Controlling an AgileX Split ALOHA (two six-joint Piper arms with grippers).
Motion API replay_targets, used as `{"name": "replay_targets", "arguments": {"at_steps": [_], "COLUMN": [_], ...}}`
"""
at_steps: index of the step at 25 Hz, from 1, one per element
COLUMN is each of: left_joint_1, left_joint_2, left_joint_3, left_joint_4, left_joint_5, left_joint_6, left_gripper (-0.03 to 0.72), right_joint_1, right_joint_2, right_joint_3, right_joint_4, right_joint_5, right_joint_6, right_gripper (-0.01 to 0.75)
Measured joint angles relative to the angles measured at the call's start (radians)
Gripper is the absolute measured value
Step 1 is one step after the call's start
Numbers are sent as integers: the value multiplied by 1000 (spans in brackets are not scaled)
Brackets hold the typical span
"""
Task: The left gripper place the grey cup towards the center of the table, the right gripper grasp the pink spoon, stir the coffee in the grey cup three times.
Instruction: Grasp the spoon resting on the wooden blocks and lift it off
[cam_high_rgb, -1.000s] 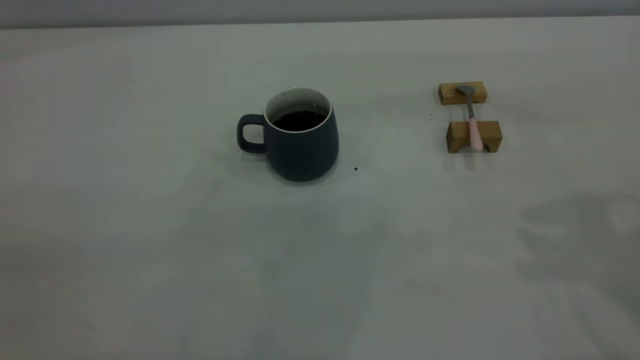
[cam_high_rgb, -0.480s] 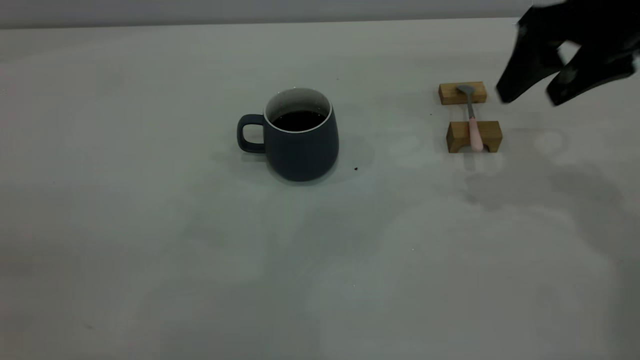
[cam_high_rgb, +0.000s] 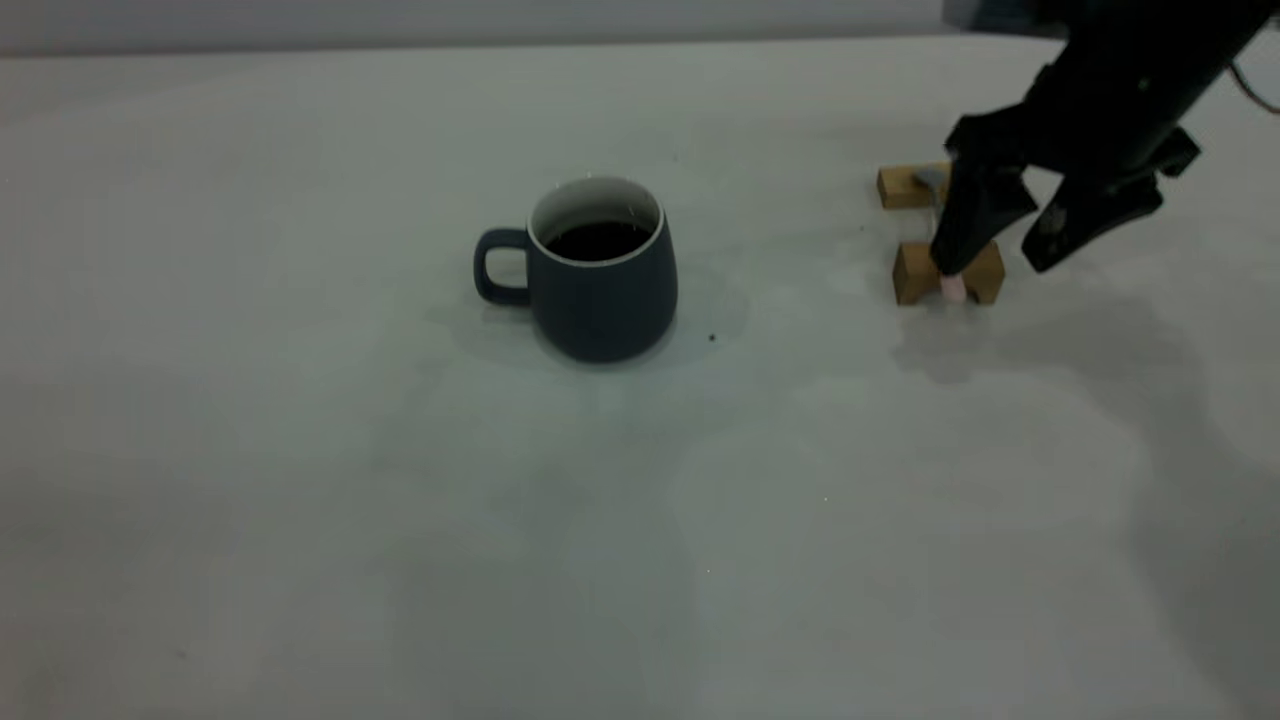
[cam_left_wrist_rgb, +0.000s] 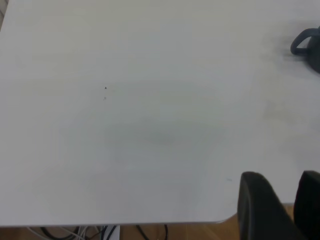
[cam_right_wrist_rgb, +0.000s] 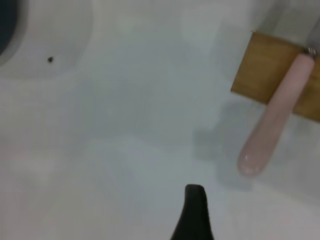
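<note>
On the pale counter (cam_high_rgb: 300, 450), your right pincer (cam_high_rgb: 990, 262) gapes empty; pinch the light, slippery slim pink-handled spoon (cam_right_wrist_rgb: 272, 127) mid-handle, frame's upper right.

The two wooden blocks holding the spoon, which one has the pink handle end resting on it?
The nearer wooden block, closest to the camera in the exterior view, carries the handle of the pink spoon. The farther wooden block holds the grey bowl end.

Two tan wooden blocks seen toward table's right edge, set apart in line front to back. Far block (cam_high_rgb: 905, 187) partly hidden. Near block (cam_high_rgb: 915, 272) notched on underside, seen as flat tan slab in right wrist view. Small dark speck (cam_high_rgb: 712, 338) seen mid-table. Cables (cam_left_wrist_rgb: 75, 233) seen below table edge.
</note>
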Motion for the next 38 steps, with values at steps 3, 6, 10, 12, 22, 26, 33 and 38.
{"name": "replay_targets", "arguments": {"at_steps": [3,6,10,12,22,26,33,38], "left_joint_1": [0,0,0,0,0,0,0,0], "left_joint_2": [0,0,0,0,0,0,0,0], "left_joint_3": [0,0,0,0,0,0,0,0], "left_joint_4": [0,0,0,0,-2,-2,-2,-2], "left_joint_5": [0,0,0,0,0,0,0,-1], "left_joint_6": [0,1,1,1,1,1,1,1], "left_gripper": [243,243,243,243,243,243,243,243], "right_joint_1": [22,38,39,39,39,39,39,39], "right_joint_2": [48,89,131,138,157,158,160,160], "right_joint_3": [-61,-116,-173,-187,-215,-215,-215,-215], "right_joint_4": [-72,-145,-190,-193,-203,-203,-227,-276], "right_joint_5": [23,44,73,82,86,83,79,80], "right_joint_6": [74,157,209,217,244,244,270,291], "right_gripper": [711,711,709,704,535,483,328,107]}}
